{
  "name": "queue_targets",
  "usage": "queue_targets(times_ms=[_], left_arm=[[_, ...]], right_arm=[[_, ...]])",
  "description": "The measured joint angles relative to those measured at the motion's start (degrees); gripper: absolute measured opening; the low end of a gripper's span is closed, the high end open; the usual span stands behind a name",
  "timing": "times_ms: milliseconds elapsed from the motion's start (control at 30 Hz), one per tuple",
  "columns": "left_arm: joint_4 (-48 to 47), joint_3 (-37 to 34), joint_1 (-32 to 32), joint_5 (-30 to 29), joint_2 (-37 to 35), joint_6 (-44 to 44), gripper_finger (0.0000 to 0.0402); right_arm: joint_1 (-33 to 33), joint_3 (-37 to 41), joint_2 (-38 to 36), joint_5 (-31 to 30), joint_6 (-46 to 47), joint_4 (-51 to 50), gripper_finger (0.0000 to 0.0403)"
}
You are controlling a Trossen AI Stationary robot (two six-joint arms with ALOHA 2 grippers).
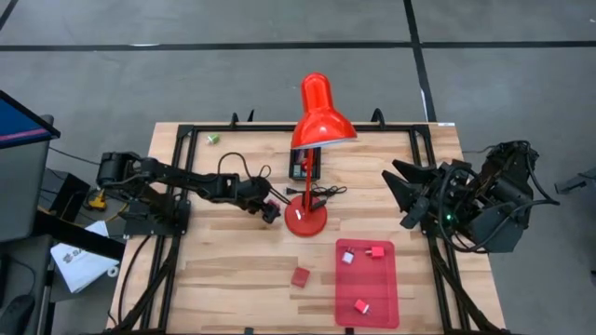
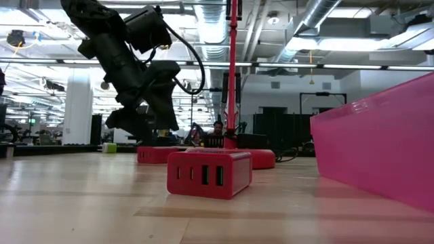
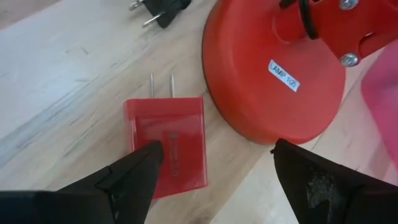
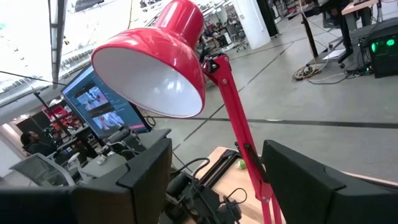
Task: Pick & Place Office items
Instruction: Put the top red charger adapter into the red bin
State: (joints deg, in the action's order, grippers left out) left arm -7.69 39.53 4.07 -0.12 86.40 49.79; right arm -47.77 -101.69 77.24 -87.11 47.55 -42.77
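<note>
My left gripper (image 1: 271, 210) (image 3: 214, 155) is open and points down beside the lamp base. A red plug block (image 3: 166, 146) (image 2: 156, 154) lies flat on the table under it, with two prongs pointing away. One finger (image 3: 134, 177) stands over the block; the other finger is over bare wood. Another red block with ports (image 1: 300, 276) (image 2: 209, 174) lies on the table near the tray. A white-silver piece (image 1: 347, 258) and two red pieces (image 1: 377, 251) lie in the red tray (image 1: 386, 284). A green piece (image 1: 213, 139) sits near the far left corner. My right gripper (image 1: 402, 191) (image 4: 217, 177) is open and waits at the right edge. My left gripper comes from above, pointing down, with one fingertip (image 3: 146, 158) over the top face of the red plug block (image 3: 180, 134). I cannot tell whether it touches the block. The block lies flat on the table.
The tall red desk lamp's base (image 1: 305, 220) (image 3: 273, 74) stands right beside the plug block, with its shade (image 1: 321, 116) overhead. A black plug and cord (image 3: 163, 9) lie just beyond, and a black box (image 1: 305, 167) sits behind the lamp. The tray wall (image 2: 380, 149) is close.
</note>
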Motion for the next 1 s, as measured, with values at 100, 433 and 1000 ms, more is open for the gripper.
queue_targets(times_ms=[100, 433, 1000], left_arm=[[-0.9, 0.0, 0.0, -0.9, 0.0, -0.4, 0.0304], [-3.5, -0.3, 0.0, -3.2, -1.8, -1.5, 0.0304], [-4.0, -0.4, 0.5, -2.5, -3.7, -2.8, 0.0304]], right_arm=[[-0.2, 0.0, 0.0, 0.0, 0.2, 0.0, 0.0245], [-0.2, 0.0, 0.0, 0.0, 0.4, 0.0, 0.0245], [-0.2, 0.0, 0.0, 0.0, 1.0, 0.0, 0.0245]])
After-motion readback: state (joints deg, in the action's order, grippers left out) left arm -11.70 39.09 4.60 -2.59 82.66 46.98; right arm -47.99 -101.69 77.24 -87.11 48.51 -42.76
